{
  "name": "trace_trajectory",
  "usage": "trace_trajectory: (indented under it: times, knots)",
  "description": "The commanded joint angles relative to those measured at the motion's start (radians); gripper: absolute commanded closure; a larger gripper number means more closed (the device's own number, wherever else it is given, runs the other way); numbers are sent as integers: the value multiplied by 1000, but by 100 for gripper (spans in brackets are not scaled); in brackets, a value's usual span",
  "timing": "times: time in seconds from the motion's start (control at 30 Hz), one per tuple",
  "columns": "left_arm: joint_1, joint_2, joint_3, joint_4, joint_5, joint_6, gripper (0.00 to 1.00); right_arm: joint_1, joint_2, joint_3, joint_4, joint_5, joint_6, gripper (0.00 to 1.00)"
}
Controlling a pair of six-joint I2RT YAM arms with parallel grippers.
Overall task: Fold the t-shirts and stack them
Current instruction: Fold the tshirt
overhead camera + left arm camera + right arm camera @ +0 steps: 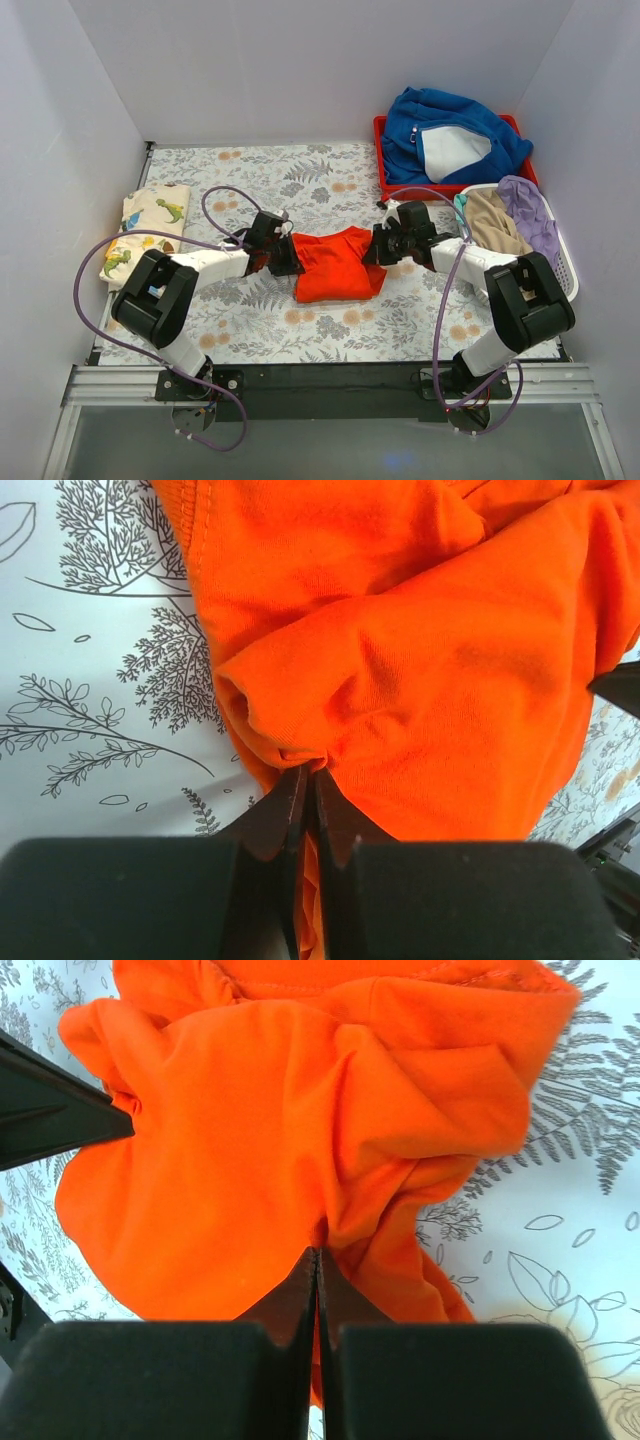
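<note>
The orange-red t-shirt [338, 266] lies bunched in the middle of the table, between both grippers. My left gripper [287, 255] is shut on its left edge; the left wrist view shows cloth [420, 660] pinched between the jaws at the gripper [311, 772]. My right gripper [378, 247] is shut on its right edge; the right wrist view shows the shirt [260, 1160] gathered at the gripper [317, 1252]. The cream dinosaur-print t-shirt [145, 231] lies folded at the far left of the table.
A red tray [381, 160] at the back right holds a thick blue garment [450, 135] with white lining. A white basket [565, 262] at the right holds tan and lilac clothes. The table has a floral cover [300, 320]. White walls stand on three sides.
</note>
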Motion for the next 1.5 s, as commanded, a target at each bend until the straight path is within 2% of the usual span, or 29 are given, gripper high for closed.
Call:
trace_trajectory:
  times: [0.0, 0.43, 0.47, 0.5, 0.53, 0.57, 0.63, 0.7, 1.17, 1.47]
  knots:
    - [5, -11, 4, -15, -64, 28, 100, -31, -43, -13, 37, -14, -15, 99]
    - [58, -140, -19, -69, -184, 39, 100, -123, -101, -79, 19, 26, -39, 99]
    - [60, -146, -14, -74, -162, 40, 94, -123, -101, -77, 20, 23, -42, 99]
    - [58, -148, -5, -81, -144, 42, 90, -123, -98, -74, 22, 14, -47, 95]
    - [58, -148, 9, -86, -128, 43, 86, -125, -97, -60, 22, 7, -50, 79]
    - [58, -158, 13, -91, -109, 43, 78, -123, -95, -53, 22, 1, -54, 72]
    - [60, -175, 16, -80, -96, 40, 71, -125, -100, -34, 22, -8, -51, 64]
    - [60, -186, 35, -66, -96, 53, 67, -125, -112, -10, 26, -20, -42, 61]
    - [60, -7, 191, -38, -65, 63, 64, -123, 60, 104, 105, -186, 34, 58]
    - [61, 53, 228, -32, -58, 66, 64, -123, 81, 116, 102, -164, 67, 55]
